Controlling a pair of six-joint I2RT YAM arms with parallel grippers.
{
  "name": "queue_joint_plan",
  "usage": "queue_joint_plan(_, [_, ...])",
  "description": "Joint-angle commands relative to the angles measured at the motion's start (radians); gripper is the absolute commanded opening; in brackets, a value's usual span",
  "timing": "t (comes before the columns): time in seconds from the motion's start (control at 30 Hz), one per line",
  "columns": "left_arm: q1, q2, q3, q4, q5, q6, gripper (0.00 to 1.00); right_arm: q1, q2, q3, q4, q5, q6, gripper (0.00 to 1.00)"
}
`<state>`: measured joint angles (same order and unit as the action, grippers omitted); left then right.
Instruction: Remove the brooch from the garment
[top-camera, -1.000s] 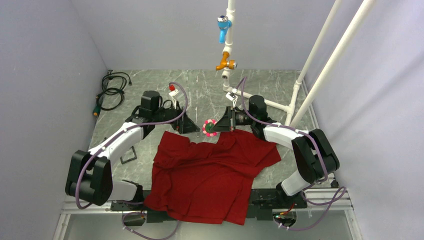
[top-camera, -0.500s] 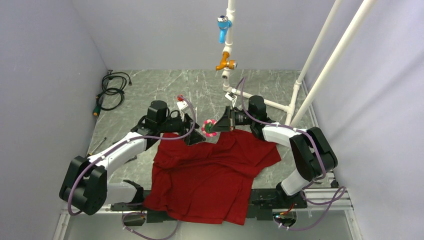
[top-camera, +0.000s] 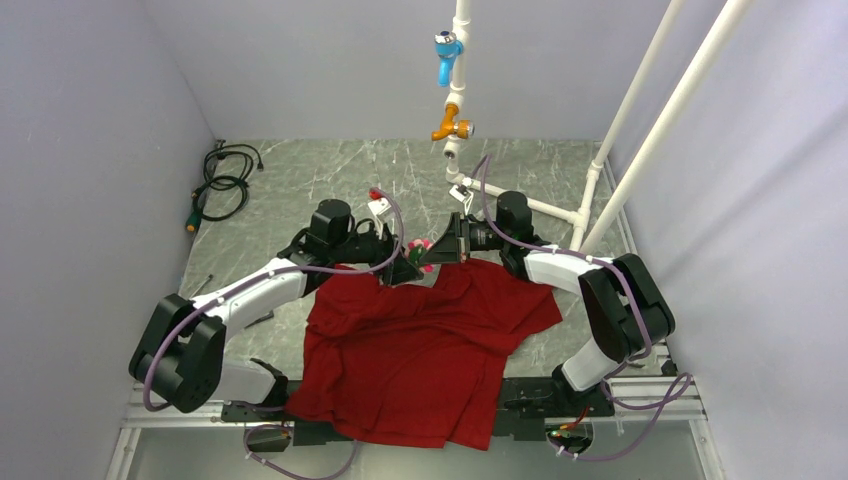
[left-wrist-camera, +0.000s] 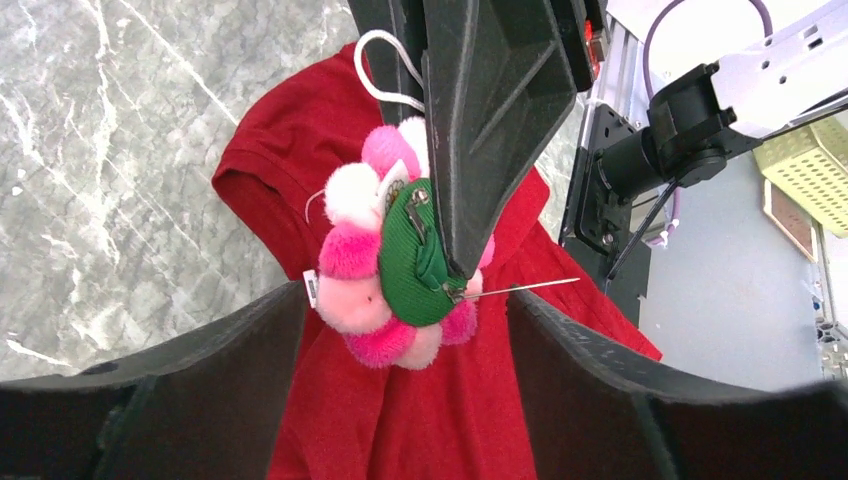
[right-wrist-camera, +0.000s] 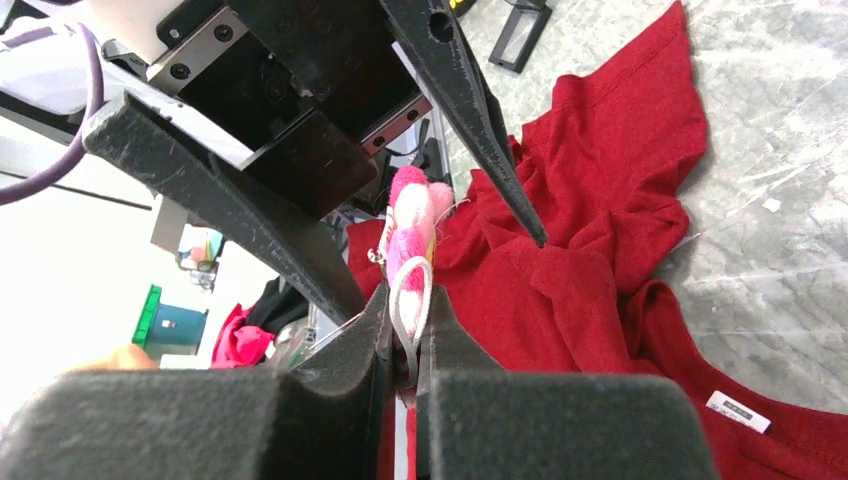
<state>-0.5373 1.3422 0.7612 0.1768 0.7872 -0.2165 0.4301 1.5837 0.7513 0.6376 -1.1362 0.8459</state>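
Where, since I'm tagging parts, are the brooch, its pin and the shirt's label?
brooch (left-wrist-camera: 400, 270), left wrist view, on its green backing.
pin (left-wrist-camera: 527, 287), left wrist view, midway along the bare needle.
label (right-wrist-camera: 738, 411), right wrist view, middle of the white tag.

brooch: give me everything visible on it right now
The brooch is a flower of fluffy pink and white pom-poms on a green felt-like back. The back carries a metal pin, unclasped, with its needle sticking out free. A white cord loop sits at the pinched end. The right gripper is shut on it, holding it above the red garment; the needle seems to pierce no fabric. The open left gripper flanks it, and I cannot tell whether they touch.
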Motion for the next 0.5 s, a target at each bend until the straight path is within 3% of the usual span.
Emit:
queue_joint_plan(0.0, [0.001, 0.007, 0.036, 0.094, 0.033, -0.118, 0.72, 0.006, -0.001, 0.020, 0.032, -0.010, -0.011, 0.00])
queue_joint_plan(0.17, [0.050, 0.012, 0.028, 0.160, 0.052, -0.242, 0.54, 0.006, -0.008, 0.019, 0.023, -0.009, -0.021, 0.00])
queue_joint_plan(0.47, [0.081, 0.040, 0.044, 0.165, 0.081, -0.303, 0.43, 0.006, -0.017, 0.017, 0.008, -0.006, -0.041, 0.00])
